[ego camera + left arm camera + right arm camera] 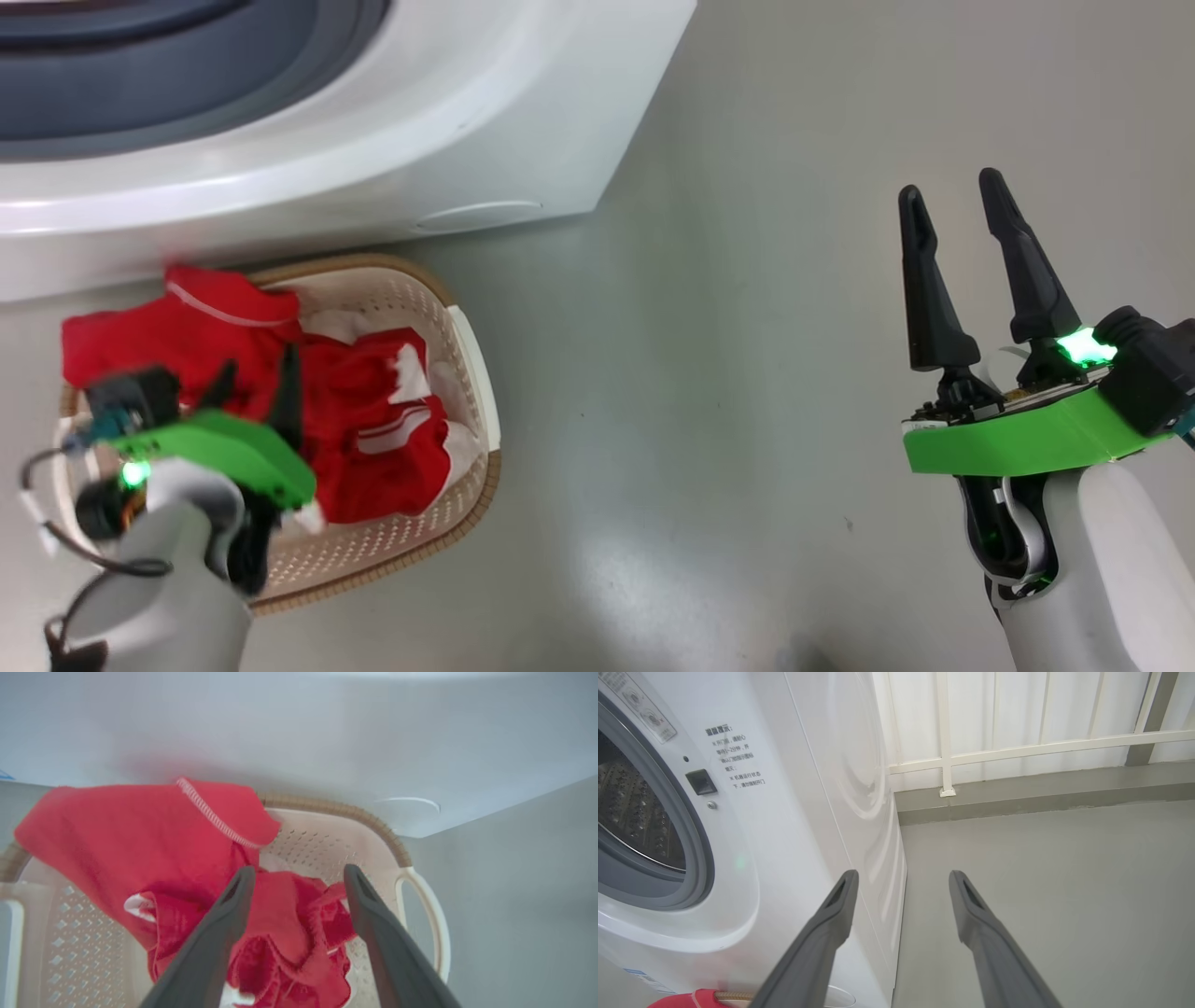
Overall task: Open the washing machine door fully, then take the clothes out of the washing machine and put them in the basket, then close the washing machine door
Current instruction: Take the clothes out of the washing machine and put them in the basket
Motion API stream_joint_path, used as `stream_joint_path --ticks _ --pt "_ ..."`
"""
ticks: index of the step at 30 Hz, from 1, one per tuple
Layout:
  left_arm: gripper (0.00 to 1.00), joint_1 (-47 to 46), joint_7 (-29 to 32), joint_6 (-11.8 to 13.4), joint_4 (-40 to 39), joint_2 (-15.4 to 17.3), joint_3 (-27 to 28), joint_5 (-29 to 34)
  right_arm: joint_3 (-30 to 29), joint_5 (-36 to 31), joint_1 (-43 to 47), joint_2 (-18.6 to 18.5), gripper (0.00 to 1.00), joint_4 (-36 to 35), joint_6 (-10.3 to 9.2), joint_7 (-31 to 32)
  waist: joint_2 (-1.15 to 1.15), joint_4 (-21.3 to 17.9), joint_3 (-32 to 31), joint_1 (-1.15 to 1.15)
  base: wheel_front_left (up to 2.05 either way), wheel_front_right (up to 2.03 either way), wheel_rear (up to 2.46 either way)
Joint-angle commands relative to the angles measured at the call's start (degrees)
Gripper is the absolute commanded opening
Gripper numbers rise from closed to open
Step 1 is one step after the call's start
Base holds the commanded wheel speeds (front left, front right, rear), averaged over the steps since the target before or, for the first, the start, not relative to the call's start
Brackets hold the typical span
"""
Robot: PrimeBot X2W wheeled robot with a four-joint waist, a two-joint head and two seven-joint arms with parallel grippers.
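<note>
The cream basket (471, 373) sits on the floor in front of the white washing machine (523, 112). Red clothes (373, 429) with white trim lie in it, and one garment (177, 331) drapes over its rim on the machine's side. My left gripper (257, 373) hovers just over the pile, open, with nothing between its fingers (233, 914); the clothes (285, 933) lie below them. My right gripper (950, 191) stands open over bare floor, far right. The right wrist view shows the machine's grey ring (698, 858) and steel drum (630, 807) uncovered. The washing machine door is out of view.
Grey floor (747, 420) spreads between the basket and my right arm. In the right wrist view a white railing (1017, 746) and a low kerb (1041, 788) stand beyond the machine's right side. The basket's handle (432, 914) faces the open floor.
</note>
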Motion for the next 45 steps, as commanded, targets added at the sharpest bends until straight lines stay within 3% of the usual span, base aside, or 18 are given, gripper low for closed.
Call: stream_joint_path --ticks 1,17,30,45 --pt "1.0 1.61 -0.66 -0.31 -2.77 2.53 2.32 1.0 0.7 0.03 -0.35 -0.17 1.0 -1.21 0.43 -0.36 0.0 1.0 -1.57 0.0 0.0 0.0 0.0" --pt "1.0 15.53 -0.69 -0.24 -29.05 -2.07 14.01 12.34 -1.32 -2.09 2.71 -0.17 1.0 0.04 0.43 -0.36 0.0 5.2 -12.71 0.0 0.0 0.0 0.0" --pt "1.0 24.26 -0.7 -0.3 -49.03 -4.38 18.93 18.83 -1.73 -2.9 5.86 -0.17 1.0 0.32 0.43 -0.36 0.0 5.59 -19.52 0.0 0.0 0.0 0.0" --pt "1.0 31.74 -0.7 -0.3 -53.77 -4.53 19.48 18.93 -2.36 -3.12 10.58 -0.17 1.0 0.47 0.43 -0.36 0.0 3.99 -27.3 0.0 0.0 0.0 0.0"
